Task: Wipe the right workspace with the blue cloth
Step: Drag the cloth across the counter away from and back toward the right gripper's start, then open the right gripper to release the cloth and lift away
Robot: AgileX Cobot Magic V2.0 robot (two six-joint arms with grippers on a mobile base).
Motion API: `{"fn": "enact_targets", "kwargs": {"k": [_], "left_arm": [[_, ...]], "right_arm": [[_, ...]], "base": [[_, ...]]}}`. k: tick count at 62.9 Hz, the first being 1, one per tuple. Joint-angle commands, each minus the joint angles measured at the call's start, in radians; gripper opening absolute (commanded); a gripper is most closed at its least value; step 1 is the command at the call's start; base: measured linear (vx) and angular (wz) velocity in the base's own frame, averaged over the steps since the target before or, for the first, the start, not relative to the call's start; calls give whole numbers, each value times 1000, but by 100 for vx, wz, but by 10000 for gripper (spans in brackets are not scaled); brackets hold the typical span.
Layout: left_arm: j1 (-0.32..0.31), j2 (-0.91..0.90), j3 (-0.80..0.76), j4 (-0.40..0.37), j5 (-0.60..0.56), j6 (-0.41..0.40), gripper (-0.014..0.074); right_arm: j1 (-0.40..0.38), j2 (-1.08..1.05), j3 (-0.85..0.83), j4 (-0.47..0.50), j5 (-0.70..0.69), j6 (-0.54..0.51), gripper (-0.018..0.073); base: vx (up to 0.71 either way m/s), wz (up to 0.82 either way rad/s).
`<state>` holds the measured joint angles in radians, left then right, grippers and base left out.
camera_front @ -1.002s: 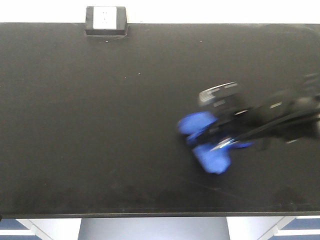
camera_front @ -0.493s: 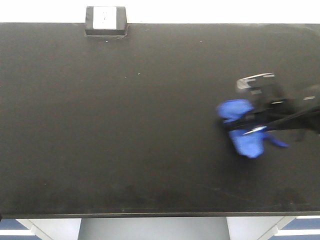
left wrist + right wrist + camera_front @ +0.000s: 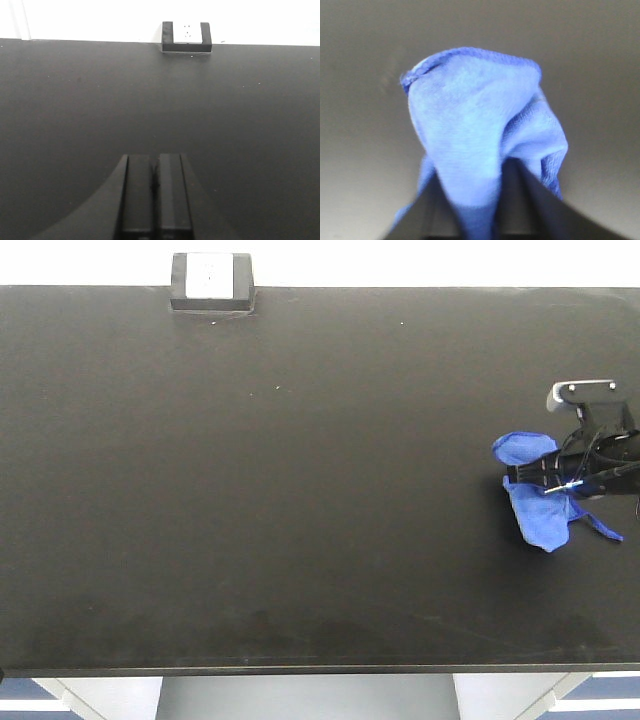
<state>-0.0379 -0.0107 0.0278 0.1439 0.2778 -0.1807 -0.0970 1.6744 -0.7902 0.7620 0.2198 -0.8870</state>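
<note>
Left of centre along the back edge of the black worktop [image 3: 250, 490] sits a small outlet box [image 3: 211, 282], dark-sided with a pale face; its sockets are too washed out to read from the front, though the left wrist view shows them faintly. That same wrist view shows the left hand [image 3: 154, 197] with its two dark fingers pressed flat together, holding nothing, and its lower part is cut off by the bottom of the picture. From the front this hand is out of sight altogether.

Over at the far right edge, the blue cloth [image 3: 540, 498] lies bunched on the worktop, a thin strip trailing off to its right. The right hand [image 3: 560, 483] is clamped on the cloth's middle, so blue fabric bulges on either side of it. Most of that arm runs off the frame. Up close, the cloth [image 3: 480, 130] fills the view and the fingers [image 3: 530, 200] are dark, blurred shapes.
</note>
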Motion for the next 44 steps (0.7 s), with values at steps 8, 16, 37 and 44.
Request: {"fn": "enact_targets", "kwargs": {"k": [8,16,37,44], "left_arm": [[-4,-16,30,1,-79,-8,-6],[-4,-16,30,1,-79,-8,-6],[-4,-16,30,1,-79,-8,-6],[-4,-16,30,1,-79,-8,-6]], "right_arm": [[0,-125,-26,17,-22,-13,491],[0,-223,-26,40,-22,-13,552],[0,-661,-26,66,60,-13,519],[0,-819,-24,65,131,-13,431]], "base": [[0,0],[0,0],[0,0],[0,0]]}}
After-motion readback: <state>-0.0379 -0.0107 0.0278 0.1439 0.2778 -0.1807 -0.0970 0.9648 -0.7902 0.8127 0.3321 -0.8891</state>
